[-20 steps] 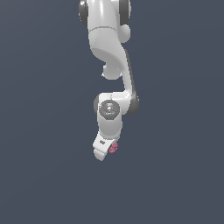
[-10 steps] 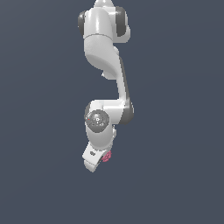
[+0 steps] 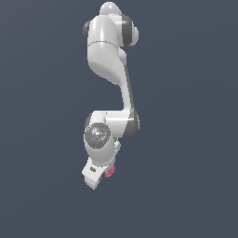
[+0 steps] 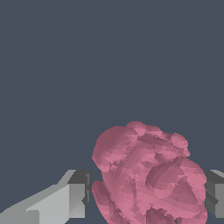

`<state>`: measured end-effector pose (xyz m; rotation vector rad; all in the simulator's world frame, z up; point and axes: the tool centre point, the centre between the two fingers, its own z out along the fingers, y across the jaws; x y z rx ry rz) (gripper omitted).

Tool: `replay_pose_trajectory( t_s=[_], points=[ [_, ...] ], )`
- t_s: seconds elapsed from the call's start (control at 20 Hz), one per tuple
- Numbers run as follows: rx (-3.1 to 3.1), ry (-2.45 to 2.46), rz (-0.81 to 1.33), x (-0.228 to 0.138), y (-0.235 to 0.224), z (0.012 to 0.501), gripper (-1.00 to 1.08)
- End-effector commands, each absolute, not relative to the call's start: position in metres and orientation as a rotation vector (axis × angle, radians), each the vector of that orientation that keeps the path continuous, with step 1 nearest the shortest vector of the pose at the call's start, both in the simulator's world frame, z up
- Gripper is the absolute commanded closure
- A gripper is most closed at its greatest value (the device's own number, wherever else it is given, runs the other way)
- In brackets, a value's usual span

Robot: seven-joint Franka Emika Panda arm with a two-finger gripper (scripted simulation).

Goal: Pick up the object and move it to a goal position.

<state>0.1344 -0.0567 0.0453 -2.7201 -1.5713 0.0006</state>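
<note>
The object (image 4: 148,175), a bumpy pinkish-red raspberry-like lump, fills the space between my two fingers in the wrist view. One grey fingertip (image 4: 78,192) shows on one side of it and the other (image 4: 215,197) on the opposite side. My gripper (image 4: 146,197) is shut on the object. In the exterior view the object (image 3: 110,172) peeks out as a small pink spot beside the white hand, at the low end of the arm. There the gripper (image 3: 106,175) points down and toward the exterior view's left, and its fingers are mostly hidden by the hand.
The white arm (image 3: 109,56) hangs from the top of the exterior view down to the wrist joint (image 3: 97,135). Around it is only a plain dark grey-blue background.
The wrist and gripper have swung toward the exterior view's left and a little lower, and the object has travelled with them between the fingers.
</note>
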Motion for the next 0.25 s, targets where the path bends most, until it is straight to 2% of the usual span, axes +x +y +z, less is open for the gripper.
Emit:
replay_pose_trajectory(
  t_s=[0.0, 0.2],
  points=[
    [-2.72, -1.572, 0.0, 0.1371, -0.0582, 0.0455, 1.08],
    [-2.72, -1.572, 0.0, 0.1384, -0.0591, 0.0455, 1.08]
  ],
)
